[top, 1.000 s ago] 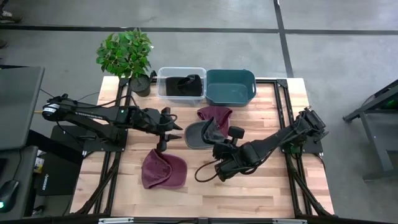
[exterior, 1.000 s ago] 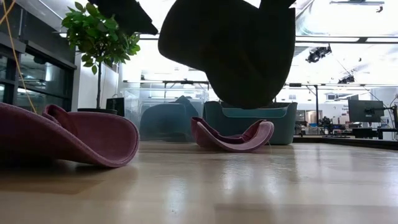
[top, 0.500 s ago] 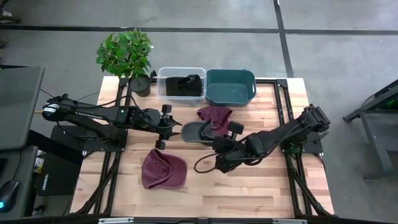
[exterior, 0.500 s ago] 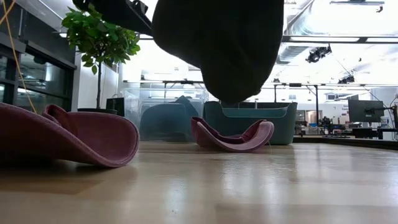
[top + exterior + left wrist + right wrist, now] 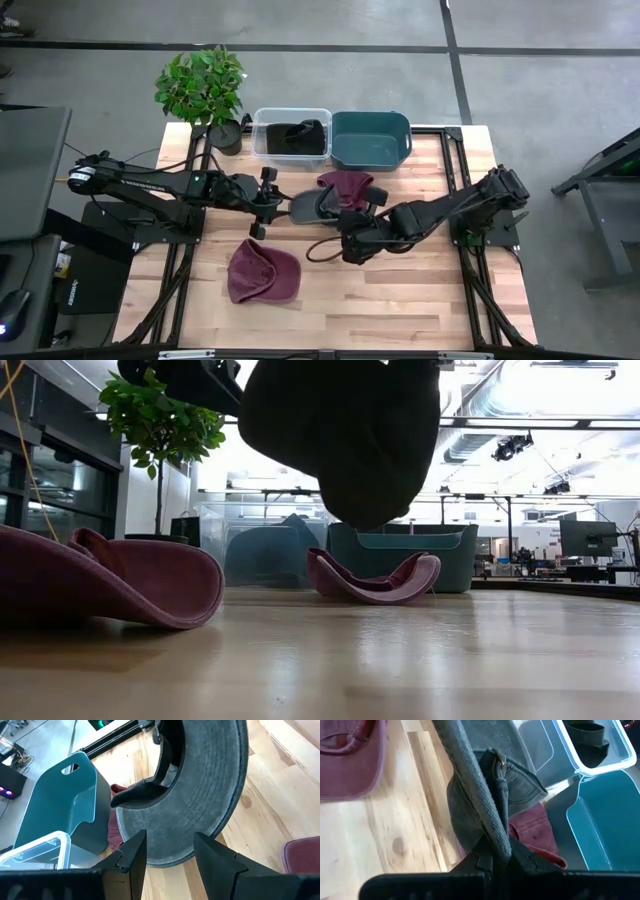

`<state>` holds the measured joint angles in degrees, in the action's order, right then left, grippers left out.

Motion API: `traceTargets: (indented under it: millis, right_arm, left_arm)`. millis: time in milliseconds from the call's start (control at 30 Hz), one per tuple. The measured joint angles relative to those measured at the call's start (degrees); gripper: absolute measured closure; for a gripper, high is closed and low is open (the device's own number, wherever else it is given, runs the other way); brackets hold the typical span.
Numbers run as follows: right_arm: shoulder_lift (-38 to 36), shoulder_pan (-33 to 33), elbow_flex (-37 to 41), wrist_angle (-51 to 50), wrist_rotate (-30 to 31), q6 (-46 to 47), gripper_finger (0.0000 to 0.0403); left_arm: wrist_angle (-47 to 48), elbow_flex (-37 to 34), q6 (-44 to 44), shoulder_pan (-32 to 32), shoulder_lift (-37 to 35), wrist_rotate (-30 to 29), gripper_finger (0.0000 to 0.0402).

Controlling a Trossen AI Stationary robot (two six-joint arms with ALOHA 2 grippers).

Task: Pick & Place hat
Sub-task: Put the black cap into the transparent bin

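Observation:
A grey cap (image 5: 312,207) hangs in the air over the table's middle, dark in the low view (image 5: 345,440). My right gripper (image 5: 340,222) is shut on it from the right. My left gripper (image 5: 275,203) is open at the cap's left side. In the left wrist view its fingers (image 5: 132,852) stand on either side of the grey brim's edge (image 5: 167,860); whether they touch it cannot be told. One maroon cap (image 5: 263,272) lies on the near part of the table, another (image 5: 347,184) in front of the bins. My right gripper (image 5: 495,857) pinches the grey cap's thick stitched rim (image 5: 492,832) between its two fingers, which lie across the rim. It comes from the table's right. The cap is lifted clear of the table (image 5: 345,510), and its crown hangs below the hold.
A clear bin (image 5: 292,135) holding a dark hat and a teal bin (image 5: 371,140) stand side by side at the far edge. A potted plant (image 5: 205,90) stands at the far left corner. Bare wood lies along the near edge and right side.
My right gripper has carried the grey cap up and toward the table's far left, up to my left gripper. The cap's brim now sits between the open left fingers. In the low view the cap has risen and shifted left.

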<state>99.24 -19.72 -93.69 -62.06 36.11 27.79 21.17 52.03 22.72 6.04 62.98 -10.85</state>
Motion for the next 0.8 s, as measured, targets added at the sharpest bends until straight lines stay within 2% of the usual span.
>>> traceTargets:
  millis: [167, 400, 800]
  right_arm:
    - [0.0, 1.41, -0.01, -2.14, 0.36, -2.05, 0.0393]
    - [0.0, 2.9, 0.0, -1.19, 0.09, -4.32, 0.0393]
    - [0.0, 3.41, -0.01, 9.18, -1.23, -9.63, 0.0393]
  left_arm:
    - [-0.03, 0.0, 1.78, 1.08, 0.02, -1.74, 0.0254]
    - [-0.2, 0.0, 4.51, 2.69, 0.0, -9.27, 0.0254]
    - [-0.04, 0.0, 5.75, 2.62, 0.0, -9.25, 0.0254]
